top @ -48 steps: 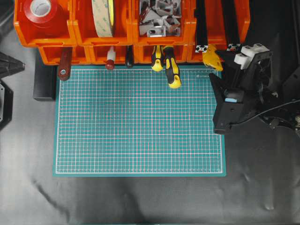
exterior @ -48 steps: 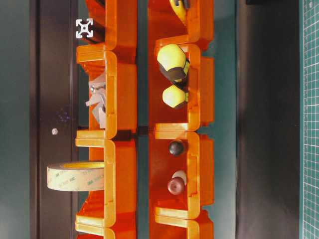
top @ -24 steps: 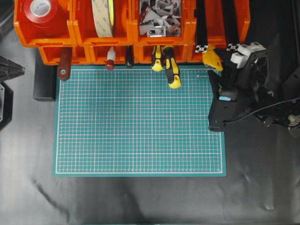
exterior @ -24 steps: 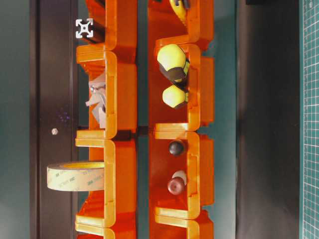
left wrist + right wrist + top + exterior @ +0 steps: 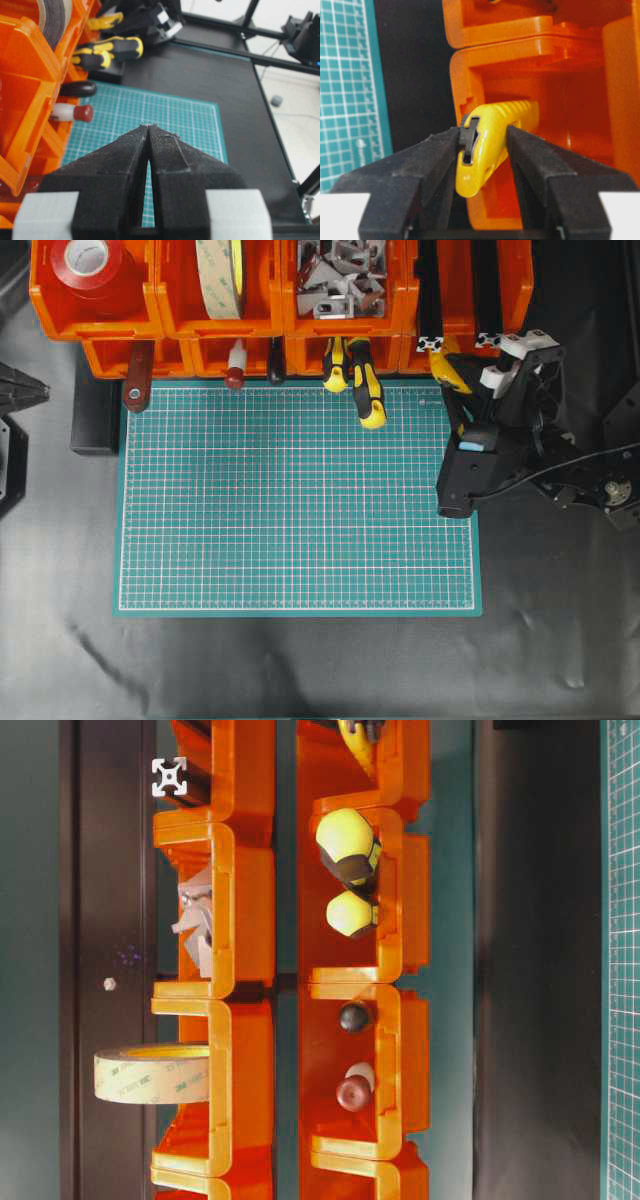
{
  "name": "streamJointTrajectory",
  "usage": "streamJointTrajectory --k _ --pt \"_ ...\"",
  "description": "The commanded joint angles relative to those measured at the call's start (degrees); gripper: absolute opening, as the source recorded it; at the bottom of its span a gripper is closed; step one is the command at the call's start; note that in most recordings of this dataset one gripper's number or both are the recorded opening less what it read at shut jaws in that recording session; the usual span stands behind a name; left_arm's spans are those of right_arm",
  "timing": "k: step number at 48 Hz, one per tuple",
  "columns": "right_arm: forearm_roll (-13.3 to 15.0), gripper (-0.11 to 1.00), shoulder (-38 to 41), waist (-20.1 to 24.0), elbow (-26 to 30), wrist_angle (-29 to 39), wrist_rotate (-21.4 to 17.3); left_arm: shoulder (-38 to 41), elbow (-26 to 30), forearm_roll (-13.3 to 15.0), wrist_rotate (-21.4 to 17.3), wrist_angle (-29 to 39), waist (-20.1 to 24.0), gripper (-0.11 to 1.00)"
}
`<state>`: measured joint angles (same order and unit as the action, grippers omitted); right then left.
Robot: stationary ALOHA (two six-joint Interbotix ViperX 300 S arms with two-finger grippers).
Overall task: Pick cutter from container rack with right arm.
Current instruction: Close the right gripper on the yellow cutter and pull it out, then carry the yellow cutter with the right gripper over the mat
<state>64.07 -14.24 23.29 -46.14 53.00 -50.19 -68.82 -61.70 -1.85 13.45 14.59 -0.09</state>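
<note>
Both jaws against the cutter (image 5: pixel 487 145)

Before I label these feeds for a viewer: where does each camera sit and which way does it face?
Overhead: above, facing down on green mat; right gripper at container rack.
Table-level: turned sideways, facing bins; only fingertips on the cutter at the top edge.
Left wrist: along left gripper.
Right wrist: fingers around cutter.
Shared: screwdrivers.

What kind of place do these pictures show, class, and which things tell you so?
Probably a workshop bench: orange tool bins holding screwdrivers and tape, a green cutting mat, and a robot end effector closing on a yellow cutter.
</note>
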Motion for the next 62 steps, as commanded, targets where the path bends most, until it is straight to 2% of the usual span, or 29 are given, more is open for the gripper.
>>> streamJointTrajectory --k 1,9,20,35,46,54,62 --pt "0.18 0.30 -0.44 1.41 1.58 0.09 -1.93 0.44 1.05 -0.18 0.09 -0.44 -0.18 0.01" --pt "0.53 0.30 -0.62 4.57 1.58 3.78 -5.27 0.35 1.05 -0.18 0.09 -0.44 -0.26 0.01" --pt "0.44 0.30 -0.70 10.46 3.34 10.99 -6.06 0.26 1.14 -0.18 0.09 -0.26 -0.26 0.01" --pt "0.35 0.28 -1.14 18.02 11.34 18.63 -5.63 -0.44 1.49 -0.18 0.09 -0.18 -0.18 0.01" --pt "0.44 0.28 -0.44 25.22 20.04 23.47 -4.66 -2.02 2.29 -0.18 0.09 2.55 0.00 0.01" --pt "0.44 0.28 1.41 28.13 25.40 23.55 -2.46 -2.81 2.81 -0.18 0.09 4.04 0.09 0.01" --pt "0.44 0.28 5.36 28.21 28.56 17.49 -1.67 -2.81 2.81 -0.26 0.26 4.13 0.00 0.01"
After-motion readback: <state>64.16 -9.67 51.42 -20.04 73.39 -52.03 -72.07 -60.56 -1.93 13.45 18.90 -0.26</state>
